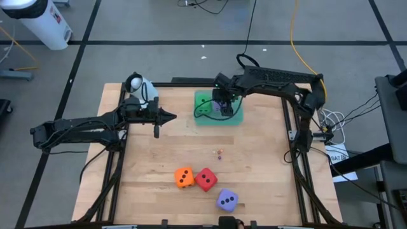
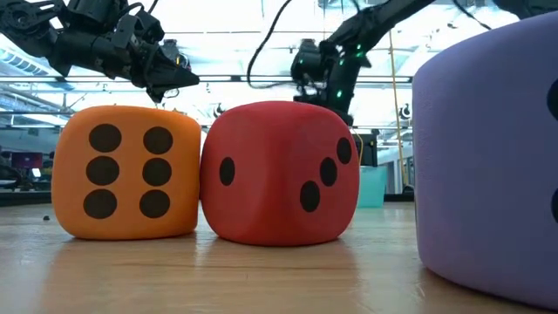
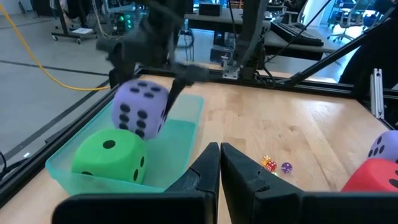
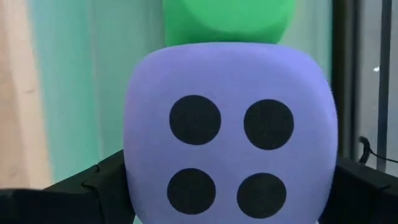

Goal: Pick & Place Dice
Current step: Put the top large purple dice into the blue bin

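**A:** Where is the right gripper (image 1: 222, 105)?

**B:** Over the green tray (image 1: 236, 117) at the far side of the table (image 1: 254, 165), clamped on a purple die (image 3: 139, 109). Its fingers press on two opposite sides, and the die hangs above the tray, just to the right of the green die (image 3: 112, 155) that lies inside it.

**A:** Which way does the held die face?

**B:** It is a cube, so it has no long axis. The four-pip face (image 4: 229, 155) is turned toward the right wrist camera. From the left wrist view it hangs a little tilted, with a six-pip side toward that camera.

**A:** And the left gripper (image 1: 170, 116)?

**B:** Raised over the far left part of the table, pointing toward the tray, fingers (image 3: 208, 168) together and holding nothing.

**A:** The other dice?

**B:** Near the front edge. The orange die (image 1: 184, 177) and red die (image 1: 205, 179) touch side by side, the orange showing six pips in the low view. The second purple die (image 1: 227, 200) sits just beside the red one, closer to the edge. A few tiny dice (image 3: 273, 165) lie mid-table.
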Controlling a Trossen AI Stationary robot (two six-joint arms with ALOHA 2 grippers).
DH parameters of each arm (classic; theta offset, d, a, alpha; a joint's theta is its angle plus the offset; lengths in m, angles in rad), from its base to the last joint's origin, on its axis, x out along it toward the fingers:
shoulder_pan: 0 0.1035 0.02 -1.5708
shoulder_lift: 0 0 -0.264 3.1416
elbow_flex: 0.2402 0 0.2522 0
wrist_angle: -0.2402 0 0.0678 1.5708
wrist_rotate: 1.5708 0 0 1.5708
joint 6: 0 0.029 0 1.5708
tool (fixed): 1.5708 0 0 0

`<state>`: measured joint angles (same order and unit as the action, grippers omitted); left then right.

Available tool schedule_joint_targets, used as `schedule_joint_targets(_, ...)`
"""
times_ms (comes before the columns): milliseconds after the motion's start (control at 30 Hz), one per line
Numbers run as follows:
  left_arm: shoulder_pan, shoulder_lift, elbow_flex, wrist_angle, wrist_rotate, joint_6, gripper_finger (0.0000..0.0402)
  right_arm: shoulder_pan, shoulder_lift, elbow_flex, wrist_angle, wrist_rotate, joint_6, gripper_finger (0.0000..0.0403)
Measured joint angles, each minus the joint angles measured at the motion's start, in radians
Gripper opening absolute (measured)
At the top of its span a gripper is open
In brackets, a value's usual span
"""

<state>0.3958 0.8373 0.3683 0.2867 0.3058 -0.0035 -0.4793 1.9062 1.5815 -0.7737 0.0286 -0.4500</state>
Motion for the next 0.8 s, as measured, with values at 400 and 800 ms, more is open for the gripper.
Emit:
schedule_joint_targets(400, 0.000, 0.000, 0.000, -0.002, 0.000, 0.011, 0.0021, -0.009, 0.078, 0.001, 0.062, 0.041, -0.033, 0.0359)
schedule_joint_targets(800, 0.000, 0.000, 0.000, -0.005, 0.000, 0.025, 0.0021, -0.008, 0.077, 0.001, 0.072, -0.030, -0.064, 0.0397)
